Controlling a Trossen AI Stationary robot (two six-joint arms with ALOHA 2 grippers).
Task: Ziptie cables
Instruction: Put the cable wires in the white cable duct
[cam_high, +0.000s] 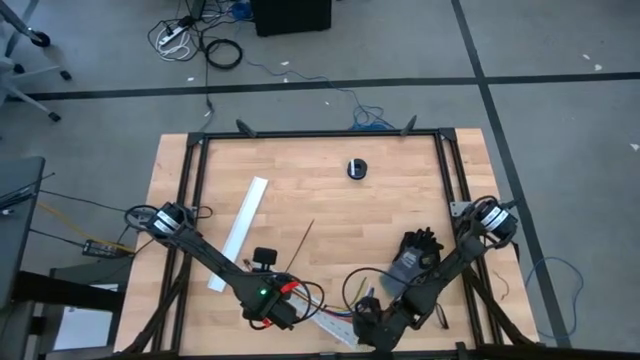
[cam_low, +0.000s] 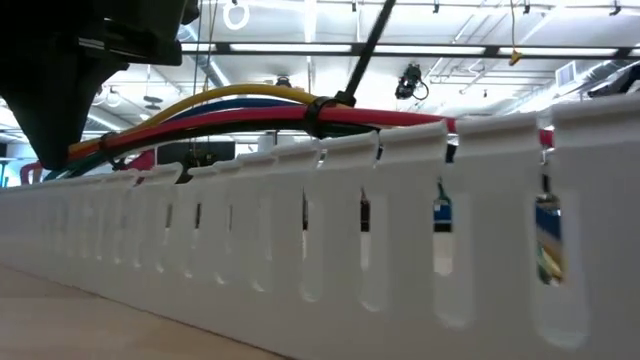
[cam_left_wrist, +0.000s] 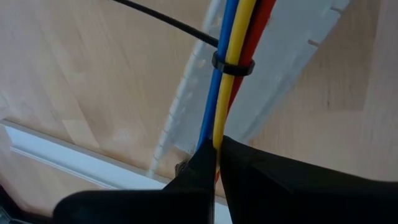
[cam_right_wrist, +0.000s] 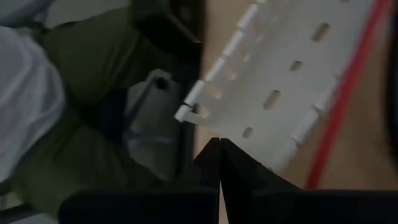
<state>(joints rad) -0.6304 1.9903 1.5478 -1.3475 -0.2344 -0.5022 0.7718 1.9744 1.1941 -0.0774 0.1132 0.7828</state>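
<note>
The cables (cam_left_wrist: 227, 37), blue, yellow and red wires, run as one bundle above a white slotted channel (cam_left_wrist: 280, 68) near the table's front edge. A black ziptie (cam_left_wrist: 233, 65) is looped around them, and its tail (cam_low: 368, 45) sticks up and away. My left gripper (cam_left_wrist: 216, 146) is shut on the bundle just short of that loop. My right gripper (cam_right_wrist: 219, 144) is shut, with its tips at the channel's edge (cam_right_wrist: 205, 112) and nothing visible between them. My left gripper pinches the wire bundle (cam_left_wrist: 214, 134) between its two fingers, a short way from the ziptie loop. It comes steeply from above. The wires run on out past the fingertips and arch clear above the channel (cam_low: 230, 100). Whether my right gripper touches the channel, I cannot tell.
Another white channel piece (cam_high: 240, 235) lies slanted on the table's left half. A small black round object (cam_high: 357, 168) sits toward the far edge. The black table frame (cam_high: 320, 133) borders the wooden top. The two grippers stand close together at the front edge.
</note>
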